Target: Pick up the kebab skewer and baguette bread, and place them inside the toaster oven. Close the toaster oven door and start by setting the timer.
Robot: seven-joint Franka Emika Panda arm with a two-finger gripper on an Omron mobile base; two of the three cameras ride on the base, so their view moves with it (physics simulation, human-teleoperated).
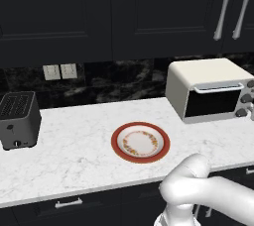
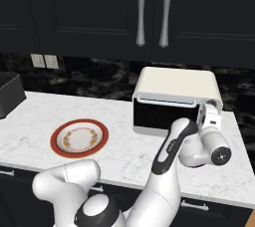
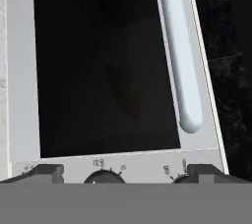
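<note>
Far left sits the slot toaster (image 1: 19, 119); ignore it. Mid-counter, your plate (image 1: 140, 142) is bare, and through the dark glass in the hand view you can just make out a faint elongated shape inside, likely the baguette; the skewer can't be told. On the right, the oven (image 1: 208, 89) has its door (image 3: 106, 66) shut. Your gripper (image 3: 123, 173) hangs wide open and empty right before the knobs (image 3: 102, 177). Close off-centre and the fingers may slip off the timer knob, or you may turn the wrong one.

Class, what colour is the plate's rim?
Red-brown; the plate shows best in the left base view.
</note>
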